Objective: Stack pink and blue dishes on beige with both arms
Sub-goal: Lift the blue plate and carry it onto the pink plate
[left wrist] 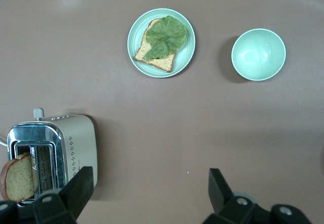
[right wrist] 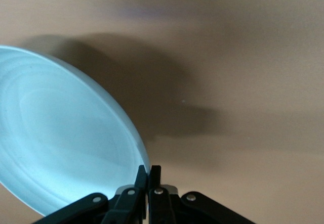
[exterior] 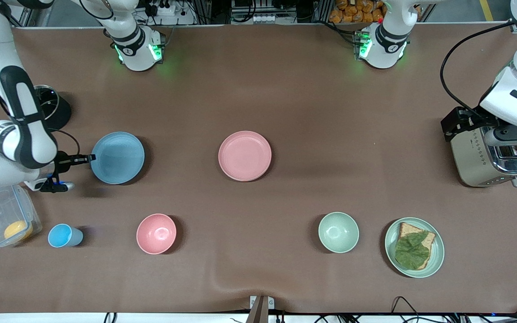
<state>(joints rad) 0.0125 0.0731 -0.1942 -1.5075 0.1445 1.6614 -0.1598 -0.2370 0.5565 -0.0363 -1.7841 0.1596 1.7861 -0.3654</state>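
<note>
Both arms differ: the right gripper [exterior: 89, 158] pinches the blue plate's [exterior: 117, 157] rim to lift it, while the left gripper [left wrist: 147, 191] waits spread over the toaster [exterior: 494, 158].

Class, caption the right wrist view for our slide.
Right gripper shut on the blue plate's rim, above the brown table.

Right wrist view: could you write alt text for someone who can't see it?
The right gripper, its black fingers shut on the rim of a flat round light blue matte plate, holds that plate tilted above the brown table. The plate's dark shadow falls on the table under it.
</note>
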